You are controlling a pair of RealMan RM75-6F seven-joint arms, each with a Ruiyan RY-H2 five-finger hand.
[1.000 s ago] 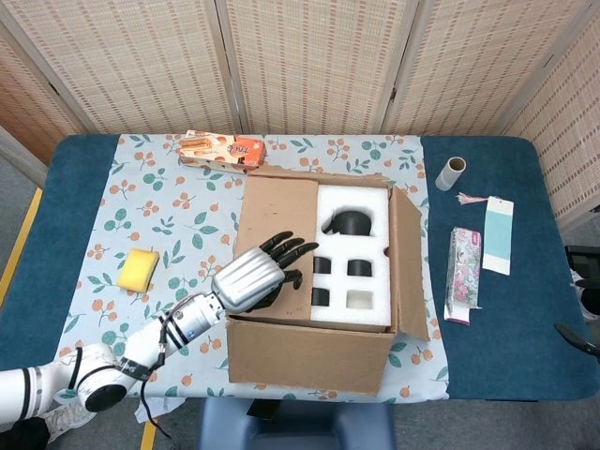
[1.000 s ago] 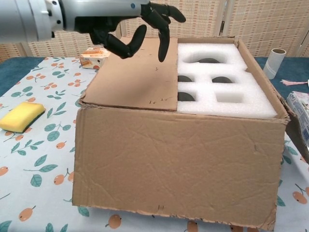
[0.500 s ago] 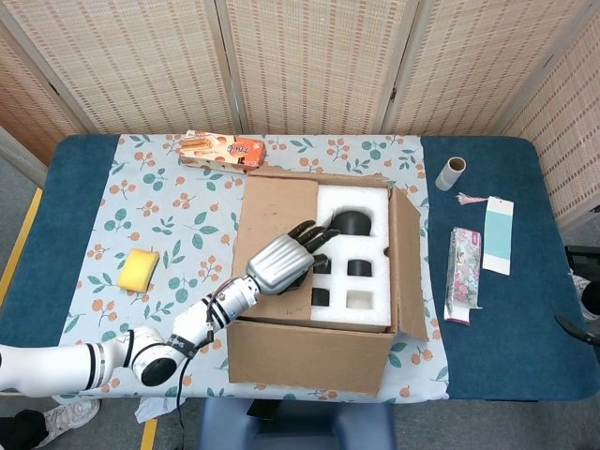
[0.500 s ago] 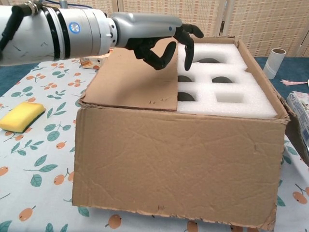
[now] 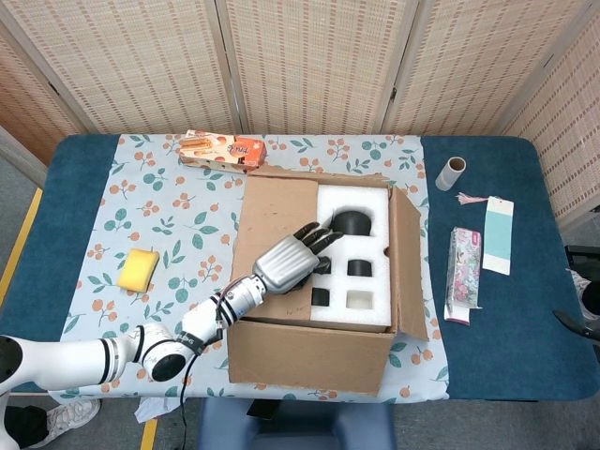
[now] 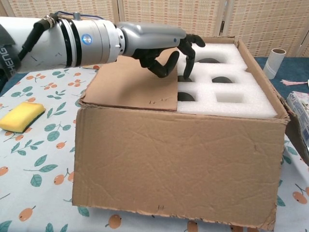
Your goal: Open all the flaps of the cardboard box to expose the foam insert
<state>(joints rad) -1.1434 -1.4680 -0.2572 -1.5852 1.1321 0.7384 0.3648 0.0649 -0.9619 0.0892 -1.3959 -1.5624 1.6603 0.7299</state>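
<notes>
The cardboard box [image 5: 309, 352] stands mid-table with its far, near and right flaps [image 5: 409, 267] folded outward. Its left flap [image 5: 274, 220] still lies flat over the left side of the white foam insert [image 5: 361, 272]. In the chest view that left flap [image 6: 133, 82] covers the foam insert [image 6: 224, 94] up to the first row of holes. My left hand [image 5: 289, 260] hovers over the flap's free edge. Its fingers [image 6: 187, 53] are apart and bent downward at that edge, above a foam hole, gripping nothing that I can see. My right hand shows only at the right edge of the head view.
An orange snack box [image 5: 222, 150] lies behind the cardboard box. A yellow sponge [image 5: 140, 269] sits on the floral cloth [image 5: 159, 216] to the left. To the right are a paper roll [image 5: 452, 172], a patterned carton [image 5: 463, 272] and a teal card [image 5: 497, 234].
My left hand has moved right across the closed flap, from its middle to its free edge, and has dropped lower, its fingers now bent down beside the foam.
</notes>
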